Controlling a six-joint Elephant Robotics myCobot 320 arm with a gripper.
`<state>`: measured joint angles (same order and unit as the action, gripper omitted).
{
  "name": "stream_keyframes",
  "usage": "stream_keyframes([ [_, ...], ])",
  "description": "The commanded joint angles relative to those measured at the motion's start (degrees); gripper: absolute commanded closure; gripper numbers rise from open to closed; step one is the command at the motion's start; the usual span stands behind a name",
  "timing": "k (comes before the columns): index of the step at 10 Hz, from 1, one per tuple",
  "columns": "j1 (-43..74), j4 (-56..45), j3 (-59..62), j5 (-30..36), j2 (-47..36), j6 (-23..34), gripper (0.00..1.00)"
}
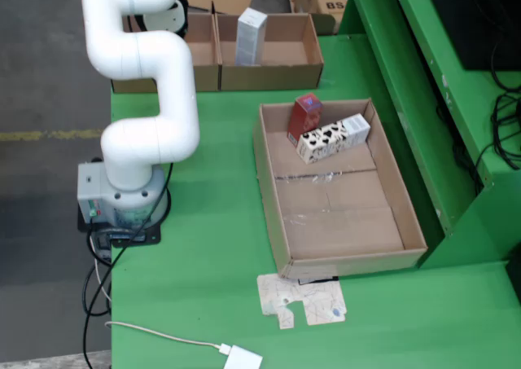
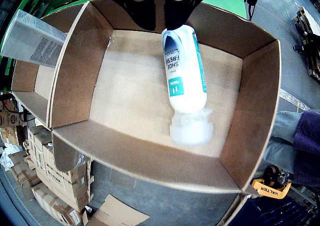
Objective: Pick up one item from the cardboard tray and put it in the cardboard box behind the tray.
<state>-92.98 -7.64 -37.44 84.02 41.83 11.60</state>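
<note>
In the wrist view my black gripper (image 2: pixel 167 21) holds the base of a white "SHOE FRESH" bottle (image 2: pixel 184 71). The bottle hangs cap-down inside an empty cardboard box (image 2: pixel 75 81), and its cap looks blurred close above the floor. A grey-white carton (image 2: pixel 35 39) stands in the neighbouring box. In the fixed view the white arm (image 1: pixel 151 59) reaches over the left rear box (image 1: pixel 203 55), and the gripper itself is hidden there. The cardboard tray (image 1: pixel 407 214) holds a red box (image 1: pixel 304 116) and a black-and-white patterned box (image 1: pixel 332 138) at its far end.
The right rear box (image 1: pixel 285 55) holds the tall white carton (image 1: pixel 251 35). A flat cardboard scrap (image 1: pixel 301 300) and a white adapter with its cable (image 1: pixel 242 358) lie near the table's front. A green frame (image 1: pixel 423 100) rises on the right.
</note>
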Motion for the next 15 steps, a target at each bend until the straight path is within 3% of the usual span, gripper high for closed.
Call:
stream_keyframes([
  [1, 0.3, 0.6, 1.5, -0.1, -1.9, 0.1, 1.00],
  [9, 0.3, 0.6, 1.5, -0.1, -1.9, 0.1, 1.00],
  [15, 0.3, 0.6, 1.5, -0.1, -1.9, 0.1, 0.40],
])
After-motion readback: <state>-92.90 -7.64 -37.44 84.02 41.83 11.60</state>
